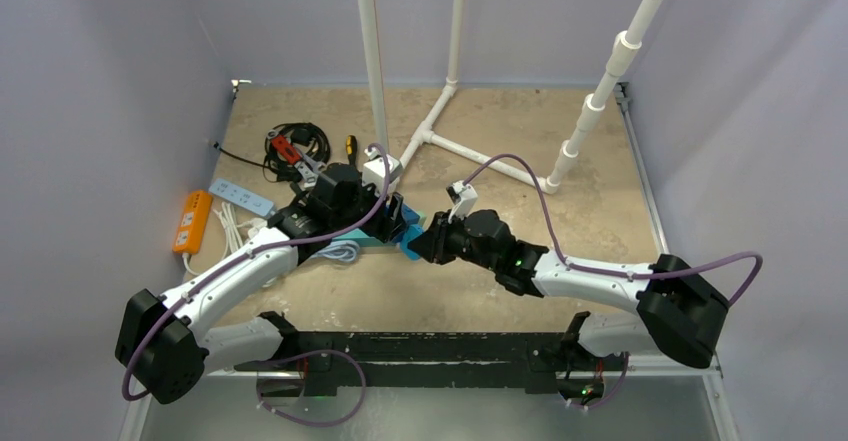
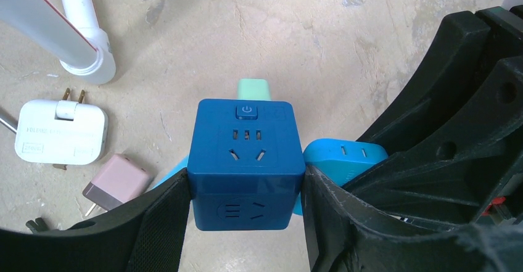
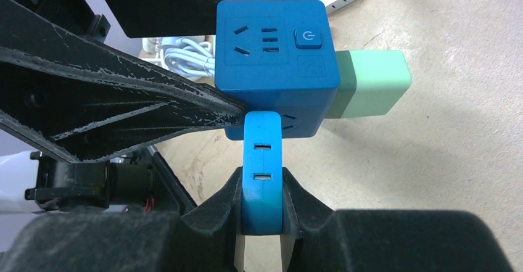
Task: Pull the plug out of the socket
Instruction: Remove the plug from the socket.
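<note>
Left fingers [image 2: 154, 222] clamped on both sides of cube socket [image 2: 245, 142], mid-surface; right fingers [image 3: 216, 216] pinched tight on blue plug [image 3: 262, 161]; plug seated flush in socket's side face, not yet out; both grips done, the pull itself remains; green plug [image 3: 370, 84] in another face.

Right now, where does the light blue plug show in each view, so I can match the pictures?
Top external: the light blue plug is at centre, where the two arms meet.
Left wrist: it is right of middle, sticking out of the cube's right side.
Right wrist: it is at lower centre, pinched in the right tool.
Shared landmark: the dark blue socket cube that it plugs into.
</note>
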Controlling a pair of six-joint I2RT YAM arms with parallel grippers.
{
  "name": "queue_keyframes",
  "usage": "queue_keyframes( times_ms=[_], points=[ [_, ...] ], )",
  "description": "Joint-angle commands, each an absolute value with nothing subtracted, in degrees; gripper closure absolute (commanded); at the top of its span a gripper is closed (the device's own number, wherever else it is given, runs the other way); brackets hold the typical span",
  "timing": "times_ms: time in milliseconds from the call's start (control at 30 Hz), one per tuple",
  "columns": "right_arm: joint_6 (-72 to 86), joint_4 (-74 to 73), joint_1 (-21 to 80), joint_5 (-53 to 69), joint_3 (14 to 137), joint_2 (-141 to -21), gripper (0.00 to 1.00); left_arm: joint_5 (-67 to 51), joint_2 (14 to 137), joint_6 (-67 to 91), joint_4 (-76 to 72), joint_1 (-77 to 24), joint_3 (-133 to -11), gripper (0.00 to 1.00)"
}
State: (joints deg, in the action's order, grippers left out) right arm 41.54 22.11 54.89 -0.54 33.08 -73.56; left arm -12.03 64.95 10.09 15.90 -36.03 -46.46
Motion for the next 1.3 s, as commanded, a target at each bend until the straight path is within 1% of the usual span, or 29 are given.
queue_keyframes(
  times_ms=[0,233,433,600,700,867,1167,1267],
  points=[
    [40.12,30.15,54.76,-0.09,33.12,-71.45,1.00,-12.77,64.28,12.41,14.85,-36.56,-47.02,1.00],
    [33.81,34.04,53.38,6.06,28.79,-68.39,1.00,-16.77,63.98,11.62,13.80,-36.55,-46.67,1.00],
    [31.29,36.37,46.05,15.79,24.79,-66.30,1.00,-18.29,63.31,11.27,13.34,-36.64,-46.63,1.00],
    [31.17,35.53,45.62,15.48,25.47,-66.62,1.00,-17.78,63.30,11.47,13.27,-36.66,-46.50,1.00],
    [31.82,33.62,45.66,11.93,26.98,-67.50,1.00,-16.41,63.67,11.76,13.48,-36.69,-46.58,1.00],
    [34.53,30.46,46.15,10.49,29.29,-67.41,1.00,-11.59,63.52,12.17,14.87,-36.67,-47.02,1.00],
    [38.84,19.24,52.75,-6.92,35.37,-68.91,1.00,-8.13,62.99,13.02,15.42,-36.73,-46.91,1.00],
    [40.22,17.25,53.80,-10.24,36.65,-69.17,1.00,-7.49,62.92,13.14,15.63,-36.67,-46.93,1.00]
  ],
)
